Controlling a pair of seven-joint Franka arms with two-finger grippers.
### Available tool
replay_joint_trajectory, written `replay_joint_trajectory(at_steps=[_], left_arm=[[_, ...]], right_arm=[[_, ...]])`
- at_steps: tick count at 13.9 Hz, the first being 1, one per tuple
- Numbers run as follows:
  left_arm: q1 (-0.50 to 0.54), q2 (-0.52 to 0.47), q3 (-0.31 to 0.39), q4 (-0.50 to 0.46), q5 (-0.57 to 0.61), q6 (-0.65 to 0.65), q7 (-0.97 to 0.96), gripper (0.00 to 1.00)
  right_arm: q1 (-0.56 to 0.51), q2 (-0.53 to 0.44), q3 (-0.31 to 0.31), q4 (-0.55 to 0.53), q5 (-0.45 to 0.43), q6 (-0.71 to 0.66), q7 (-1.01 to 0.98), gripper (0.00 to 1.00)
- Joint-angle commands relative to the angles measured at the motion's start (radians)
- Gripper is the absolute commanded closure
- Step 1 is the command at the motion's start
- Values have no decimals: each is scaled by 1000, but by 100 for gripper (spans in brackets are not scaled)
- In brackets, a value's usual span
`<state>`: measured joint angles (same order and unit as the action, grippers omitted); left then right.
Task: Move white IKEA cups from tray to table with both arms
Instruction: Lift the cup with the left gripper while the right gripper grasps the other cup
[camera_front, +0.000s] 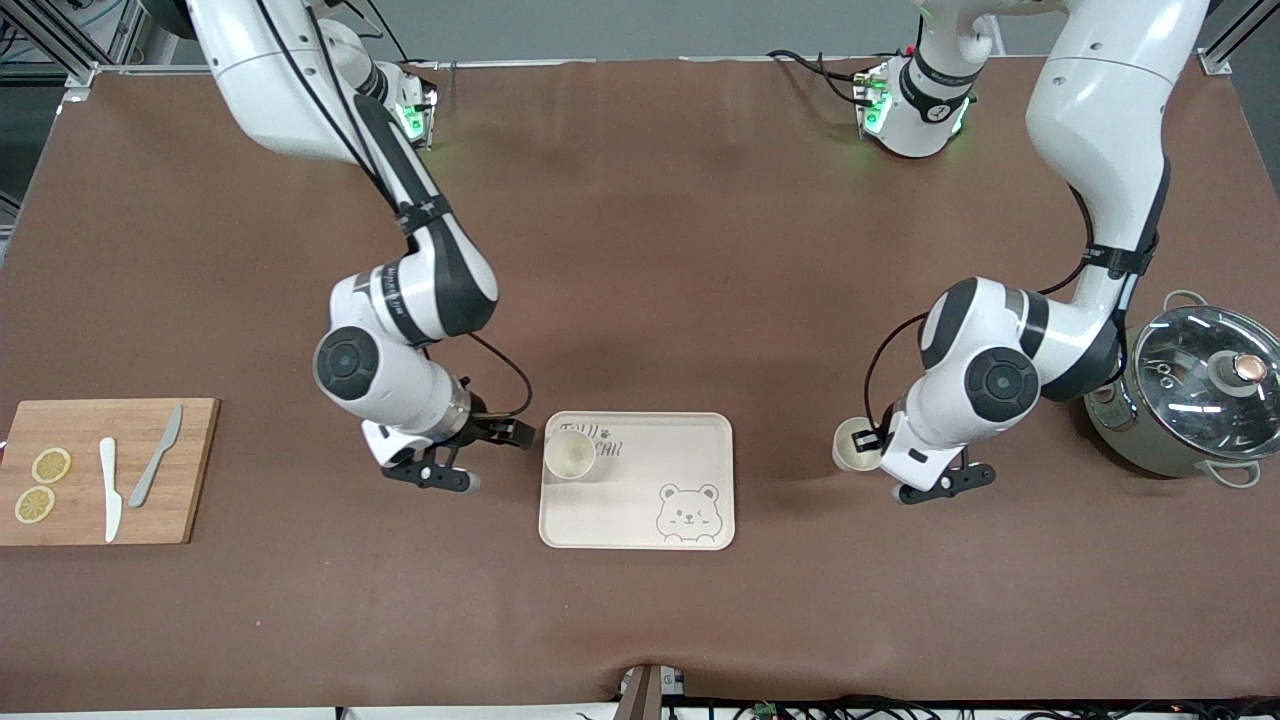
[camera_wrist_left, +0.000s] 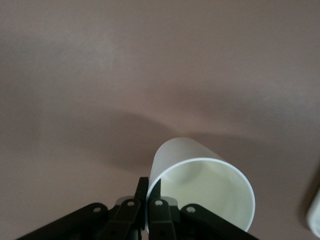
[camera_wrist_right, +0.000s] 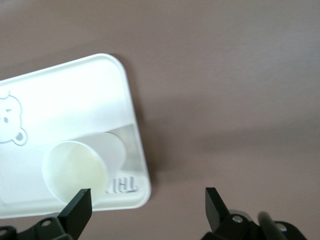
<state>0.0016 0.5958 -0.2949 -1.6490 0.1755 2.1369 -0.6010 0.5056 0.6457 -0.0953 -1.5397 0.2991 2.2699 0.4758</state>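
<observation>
One white cup stands upright on the cream bear tray, in the corner toward the right arm's end; the right wrist view shows this cup and the tray too. My right gripper is open and empty just off that tray corner, its fingers spread wide. My left gripper is shut on the rim wall of the second white cup, between the tray and the pot. The left wrist view shows one finger inside the rim and one outside, with the cup low over bare table.
A grey-green pot with a glass lid stands at the left arm's end, close to the left arm's elbow. A wooden cutting board with lemon slices, a white knife and a grey knife lies at the right arm's end.
</observation>
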Motion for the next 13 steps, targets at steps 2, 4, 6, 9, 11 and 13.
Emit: replay_joint_trajectory(at_steps=[2, 4, 6, 9, 11, 13], left_arm=[[60, -56, -7, -118, 30, 26, 42, 100], [103, -56, -9, -146, 32, 44, 73, 100], [119, -63, -9, -170, 39, 54, 90, 100], [147, -70, -9, -183, 39, 54, 110, 100], [185, -68, -12, -183, 39, 54, 112, 100], [186, -65, -10, -180, 39, 54, 112, 87]], right_arm=[[37, 55, -11, 19, 21, 51, 110, 0], [45, 66, -11, 29, 21, 51, 112, 0], [45, 77, -11, 41, 23, 50, 119, 13], [62, 106, -11, 81, 21, 49, 196, 25], [70, 118, -11, 85, 20, 53, 205, 40], [74, 123, -11, 89, 20, 53, 207, 65]])
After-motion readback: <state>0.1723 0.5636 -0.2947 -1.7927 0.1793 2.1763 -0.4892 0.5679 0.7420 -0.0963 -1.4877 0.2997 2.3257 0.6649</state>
